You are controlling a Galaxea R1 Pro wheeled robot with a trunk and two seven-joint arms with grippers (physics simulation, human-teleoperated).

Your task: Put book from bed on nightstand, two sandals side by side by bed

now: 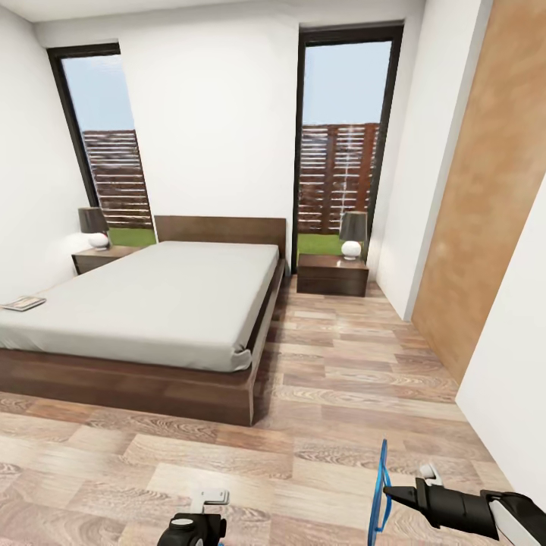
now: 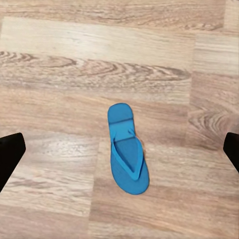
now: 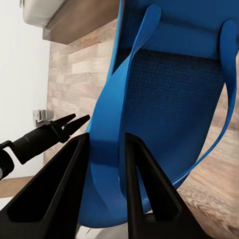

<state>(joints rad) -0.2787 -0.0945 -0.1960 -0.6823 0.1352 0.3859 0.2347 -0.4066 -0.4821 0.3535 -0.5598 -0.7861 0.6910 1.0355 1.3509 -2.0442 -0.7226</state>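
My right gripper (image 3: 107, 172) is shut on the strap of one bright blue sandal (image 3: 169, 84), which hangs on edge above the floor at the lower right of the head view (image 1: 381, 464). The other sandal (image 2: 128, 154) lies flat on the wood floor below my left gripper (image 2: 123, 144), which is open and well above it. The book (image 1: 23, 303) lies at the far left edge of the grey bed (image 1: 159, 303). A dark nightstand (image 1: 332, 274) stands right of the bed, another nightstand (image 1: 102, 258) left of it.
Each nightstand carries a lamp (image 1: 353, 235). Two tall windows flank the headboard. A wood-panelled wall (image 1: 478, 205) and a white wall close off the right side. A strip of wood floor (image 1: 349, 356) runs along the bed's right side.
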